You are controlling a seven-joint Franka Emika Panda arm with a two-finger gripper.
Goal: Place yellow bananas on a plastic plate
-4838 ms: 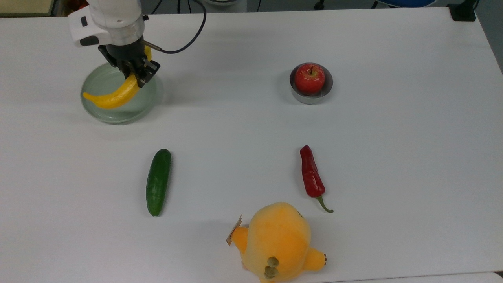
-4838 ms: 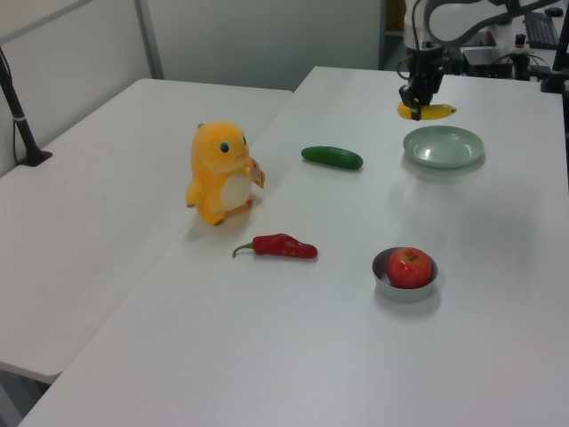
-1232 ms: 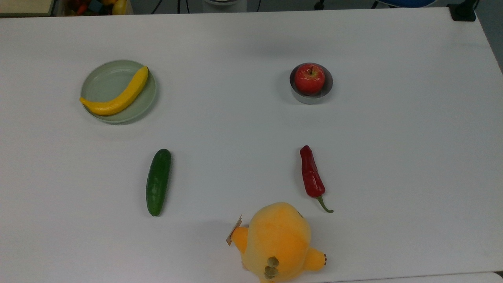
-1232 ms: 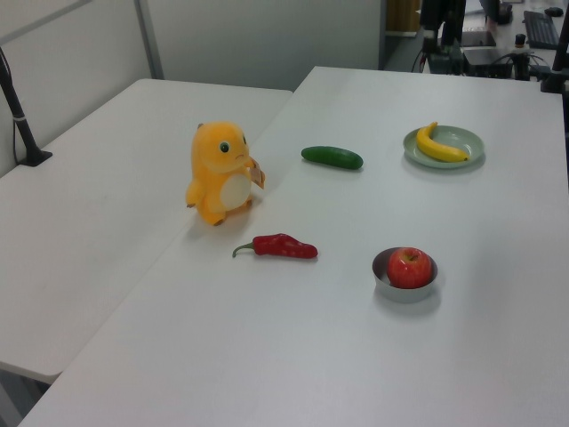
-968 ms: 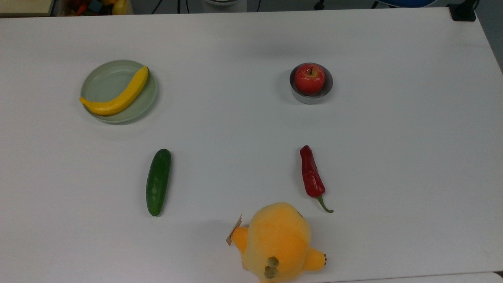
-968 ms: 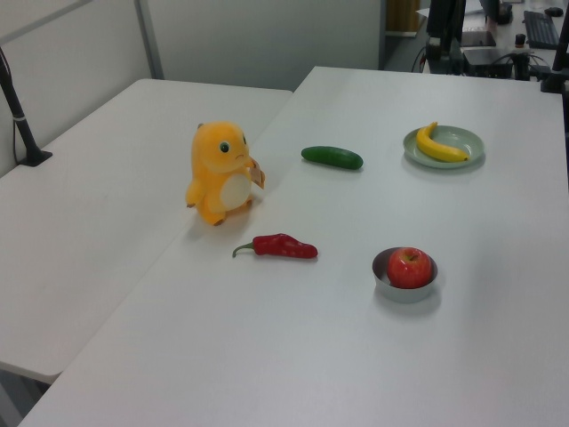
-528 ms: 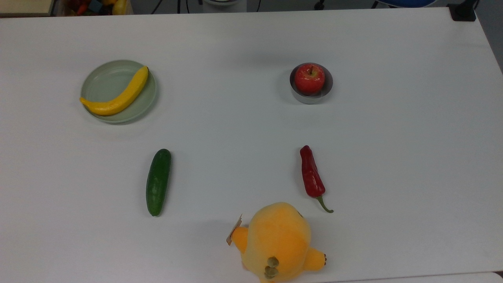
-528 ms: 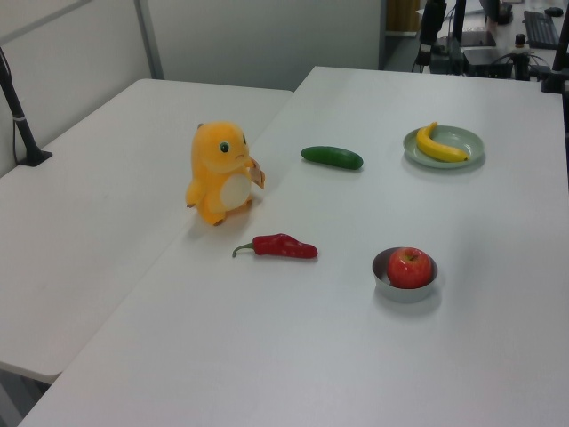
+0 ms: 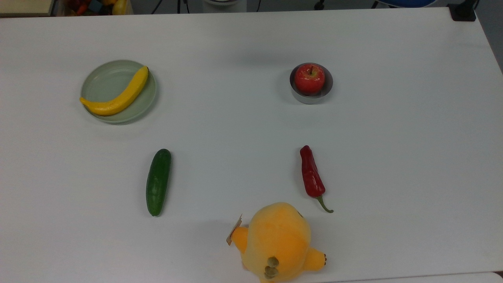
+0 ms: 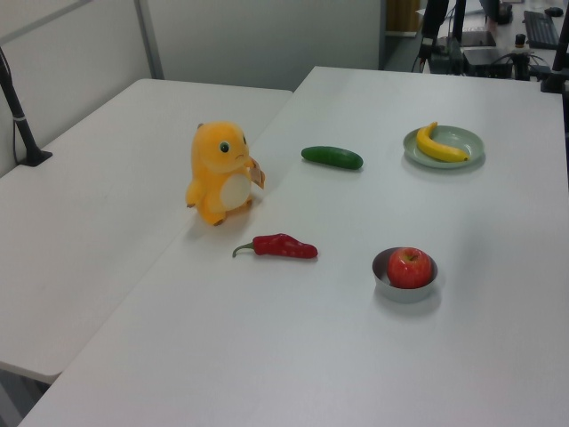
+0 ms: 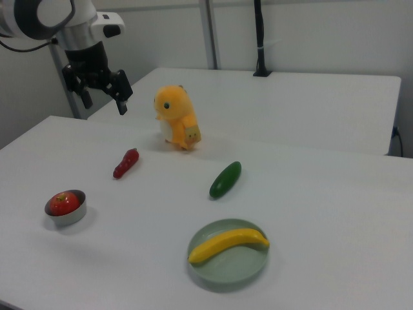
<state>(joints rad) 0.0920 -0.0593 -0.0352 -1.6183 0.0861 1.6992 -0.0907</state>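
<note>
**Banana's sitting on the plate**

On your white desk, the arm's fingers hang spread apart and empty, high at the right view's left. The banana lies across the plate, well apart from the cucumber.

No readable text, label, brand or number appears anywhere.

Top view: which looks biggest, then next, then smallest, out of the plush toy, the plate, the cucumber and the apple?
1. Plush toy, though it stands taller, nearer the camera.
2. Plastic plate.
3. Cucumber.
4. Apple.
</note>
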